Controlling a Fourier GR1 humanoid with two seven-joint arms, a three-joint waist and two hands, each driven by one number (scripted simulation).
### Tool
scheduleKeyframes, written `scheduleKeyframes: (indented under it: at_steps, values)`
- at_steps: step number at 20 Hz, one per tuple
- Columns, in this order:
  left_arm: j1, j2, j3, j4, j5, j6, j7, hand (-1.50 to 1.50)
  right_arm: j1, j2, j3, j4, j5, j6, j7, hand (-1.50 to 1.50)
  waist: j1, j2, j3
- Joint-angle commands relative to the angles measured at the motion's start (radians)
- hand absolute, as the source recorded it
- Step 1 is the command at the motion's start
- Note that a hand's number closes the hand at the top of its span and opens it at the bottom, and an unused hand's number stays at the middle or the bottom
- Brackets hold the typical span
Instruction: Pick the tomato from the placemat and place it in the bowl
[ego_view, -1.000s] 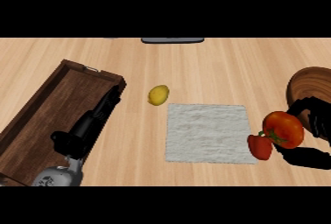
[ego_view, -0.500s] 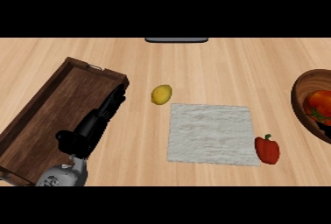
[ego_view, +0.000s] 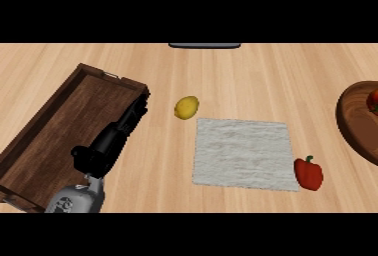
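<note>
Left robot hand (ego_view: 111, 142): black, fingers straight and together, stretched along the right rim of the wooden tray (ego_view: 52, 135).
Red pepper (ego_view: 308, 173): upright, stem pointing away, touching the placemat's near right corner.
Placemat (ego_view: 242, 153): pale, lay flat mid-worktop (ego_view: 258, 75).
Lemon (ego_view: 187, 107): just beyond the placemat's far left corner.
Tomato (ego_view: 372, 100): inside the wooden bowl (ego_view: 352, 125) at the right edge, mostly cut off; long axis could not be told.
Right robot hand: out of sight.
</note>
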Motion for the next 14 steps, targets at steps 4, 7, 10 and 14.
scheduleKeyframes:
  at_steps: [4,7,10,14]
  values:
    - [0.012,0.022,0.017,0.0,0.009,-0.026,-0.013,0.0,-0.124,-0.05,0.009,0.332,-0.066,0.244,-0.032,1.5,0.017,0.003,0.0]
    - [-0.006,0.011,0.025,0.006,0.017,-0.028,-0.017,0.0,-0.169,-0.036,-0.013,0.491,-0.109,0.249,-0.192,-1.5,0.013,0.004,0.001]
    - [0.023,-0.03,-0.017,0.002,-0.02,0.002,-0.004,0.0,-0.258,-0.04,-0.034,0.618,-0.102,0.199,-0.317,-1.5,0.01,0.002,0.001]
    - [0.025,0.014,0.031,0.015,0.014,-0.046,-0.02,0.0,-0.293,-0.084,-0.124,0.73,-0.15,0.15,-0.43,-1.5,0.008,0.003,0.002]
